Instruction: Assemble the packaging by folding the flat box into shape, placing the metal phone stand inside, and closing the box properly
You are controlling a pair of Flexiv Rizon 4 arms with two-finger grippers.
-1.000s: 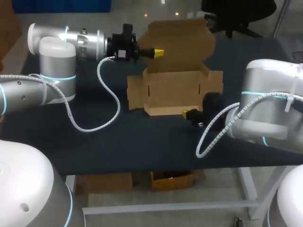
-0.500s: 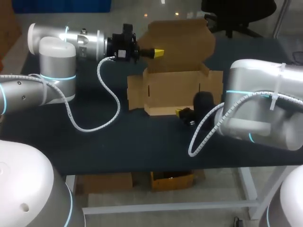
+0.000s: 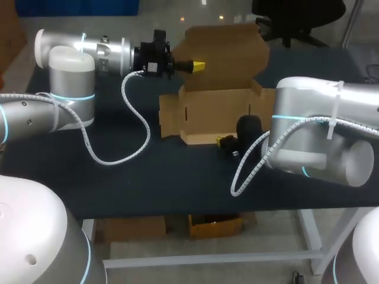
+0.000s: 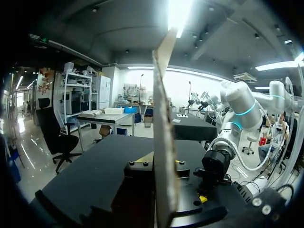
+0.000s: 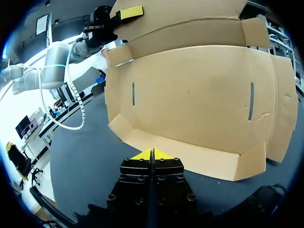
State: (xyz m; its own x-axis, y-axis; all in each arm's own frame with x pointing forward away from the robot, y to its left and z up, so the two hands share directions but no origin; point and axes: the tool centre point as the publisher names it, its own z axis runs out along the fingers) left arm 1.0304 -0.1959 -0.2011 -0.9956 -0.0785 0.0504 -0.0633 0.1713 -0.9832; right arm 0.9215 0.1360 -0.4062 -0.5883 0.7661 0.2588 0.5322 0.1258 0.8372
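The left arm (image 3: 83,53) comes in at the upper left of the frame, forearm level. Its gripper (image 3: 199,65) points right, fingers clamped on an upright cardboard flap (image 3: 228,50). The right arm (image 3: 320,136) enters from the right edge, its gripper (image 3: 222,141) low at centre with fingers pressed together.

The left arm (image 3: 71,89) is made of fat silver-white cylindrical links with rounded caps and a thin glowing cyan ring at the joints. A white ribbed spiral cable (image 3: 147,125) hangs off it in a loose loop and runs to the black wrist unit (image 3: 151,59) — a blocky, knobbed housing. The left gripper (image 3: 198,65) is black with bright yellow tips. The right arm (image 3: 320,139) has the same pale shell and cyan ring. Its own second white spiral cable (image 3: 237,174) is bound on by white cable ties (image 3: 333,112). The right gripper (image 5: 151,154) has black finger blocks (image 5: 135,173) — studded with small round screws — that end in yellow wedge tips.
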